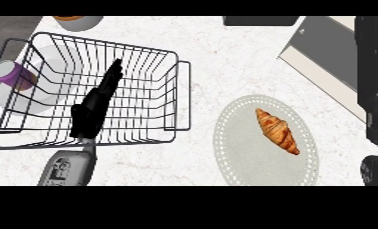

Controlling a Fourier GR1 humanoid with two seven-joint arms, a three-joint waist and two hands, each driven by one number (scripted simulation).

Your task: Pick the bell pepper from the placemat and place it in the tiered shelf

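The wire shelf (177,83) sits at the worktop's left edge. The round placemat (244,148) lies near the front edge, to the right of the middle. A strip of bare worktop (221,43) runs between them, with more open room behind the placemat.

The left hand (92,108) is over the shelf, flat and open, with its fingers pointing to the back edge. It holds nothing.

A croissant (277,130) lies on the placemat, well apart from that hand.

The right hand (368,98) is just a dark strip at the right edge, and I cannot tell its state.
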